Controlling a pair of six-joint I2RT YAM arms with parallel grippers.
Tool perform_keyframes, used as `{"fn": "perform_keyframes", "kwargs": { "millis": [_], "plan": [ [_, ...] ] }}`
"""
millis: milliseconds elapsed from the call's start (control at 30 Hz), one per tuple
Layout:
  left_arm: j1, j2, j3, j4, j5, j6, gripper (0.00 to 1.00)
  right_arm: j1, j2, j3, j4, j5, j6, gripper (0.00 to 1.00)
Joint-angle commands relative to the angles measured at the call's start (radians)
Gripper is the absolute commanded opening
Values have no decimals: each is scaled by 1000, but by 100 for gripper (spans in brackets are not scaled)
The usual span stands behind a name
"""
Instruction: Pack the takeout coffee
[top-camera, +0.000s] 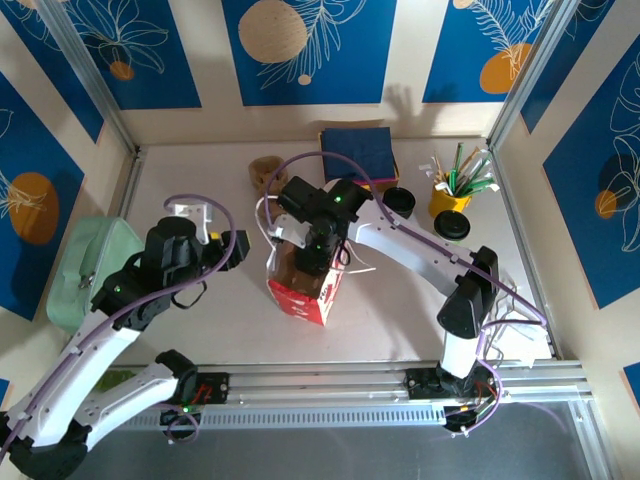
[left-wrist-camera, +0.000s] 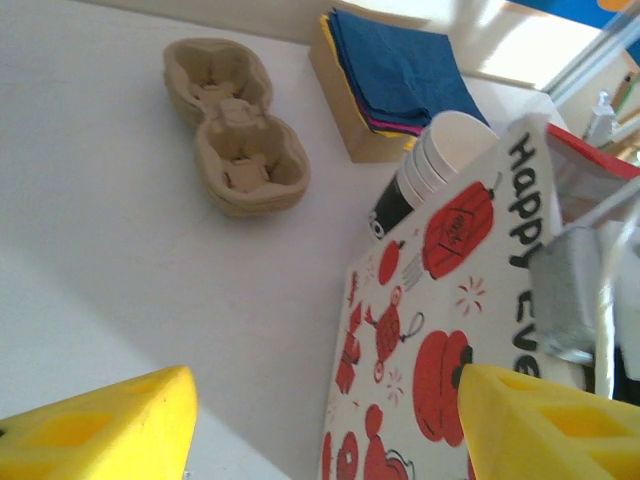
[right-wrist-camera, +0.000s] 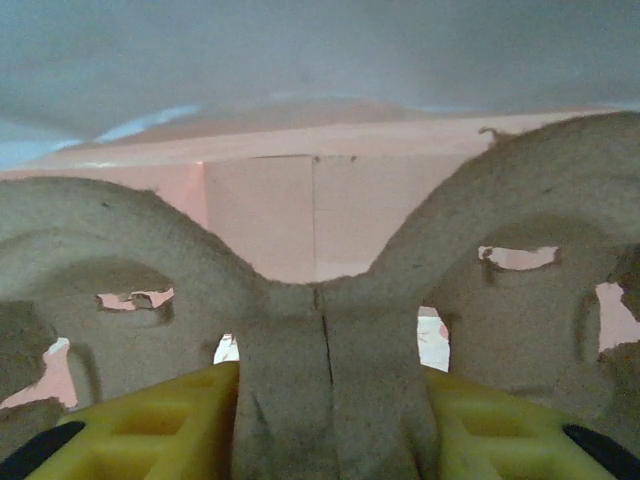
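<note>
One carrier (right-wrist-camera: 330, 340) is clamped by R gripper (right-wrist-camera: 328, 430) inside bag (top-camera: 300, 295), edges cut off; L gripper (left-wrist-camera: 325, 430) is seen spread wide.

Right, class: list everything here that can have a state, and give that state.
left gripper: open, empty.
right gripper: shut on pulp carrier.
pulp carrier: held inside the paper bag.
paper bag: upright, top open.
white cups: nested, lidless.
spare carriers: stacked on the table.

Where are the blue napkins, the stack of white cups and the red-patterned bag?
blue napkins (left-wrist-camera: 400, 65), left wrist view, middle of the top napkin.
stack of white cups (left-wrist-camera: 440, 165), left wrist view, side of the nested rims.
red-patterned bag (left-wrist-camera: 420, 330), left wrist view, its printed side panel.
</note>
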Motion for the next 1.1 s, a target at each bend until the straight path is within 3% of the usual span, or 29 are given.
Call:
{"fn": "perform_keyframes", "kwargs": {
  "millis": [0,333,467,600,867,1067],
  "plan": [
    [17,3,-15,49,146,69,70,-13,-52,-28,39,-73,-24,43],
    [16,30,-84,206,454,115,69,-38,-91,-94,99,-94,-28,43],
    [14,83,-79,228,515,123,64,-45,-101,-107,112,-97,-25,43],
    [14,127,-57,206,491,121,55,-50,-112,-120,120,-101,-21,43],
    [14,140,-46,202,404,106,29,-63,-137,-154,140,-128,-15,43],
    [12,144,-46,228,405,72,19,-69,-127,-173,154,-158,-15,43]
  ]
}}
